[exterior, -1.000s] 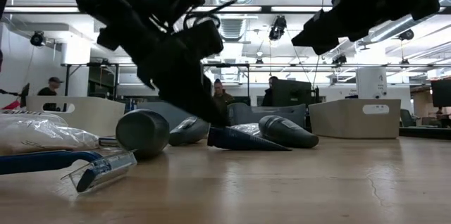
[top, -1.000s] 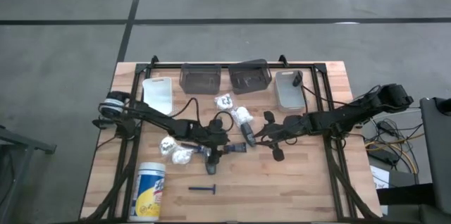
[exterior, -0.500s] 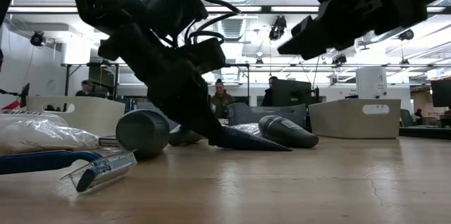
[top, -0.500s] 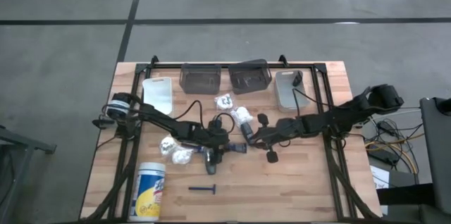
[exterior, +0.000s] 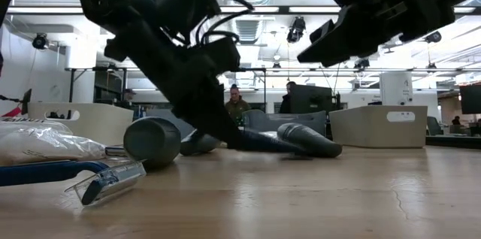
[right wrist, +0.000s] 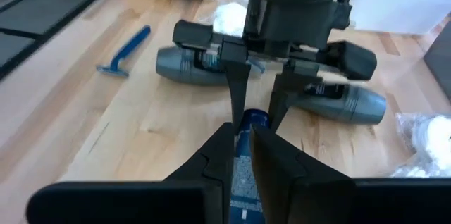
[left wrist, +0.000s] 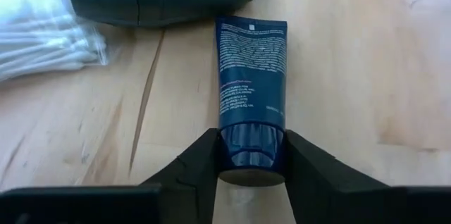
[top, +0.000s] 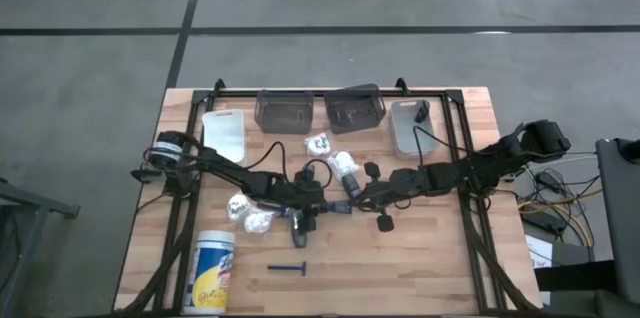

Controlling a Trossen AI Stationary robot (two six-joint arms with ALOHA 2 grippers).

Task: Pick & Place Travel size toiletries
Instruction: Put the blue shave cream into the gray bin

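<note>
The blue tube (left wrist: pixel 251 83) is lying flat on the wooden table (top: pixel 440 258), about the middle of it, among the other travel size toiletries. Nearest the front edge a thin blue razor (top: pixel 290 269) is resting alone, with the tall white canister (top: pixel 212 271) off to its left. A little farther back, the left gripper (left wrist: pixel 251 175) is sitting down at the tube's capped end, its fingers (left wrist: pixel 197 171) pressing on both sides of the cap, so it looks to be gripping the tube there.

The tube's long axis is running roughly left to right, pointing away from the left gripper towards the right one. The right gripper (right wrist: pixel 243 146) is hanging over the crimped end, fingers nearly together with the tube showing between them; whether it is actually pinching it, I cannot tell. So both arms are meeting end to end on one tube.

Two dark grey tubes (right wrist: pixel 338 102) are lying just beside, with white packets (top: pixel 250 220) to the left.

At the far edge the bins (top: pixel 283 110) are waiting.
</note>
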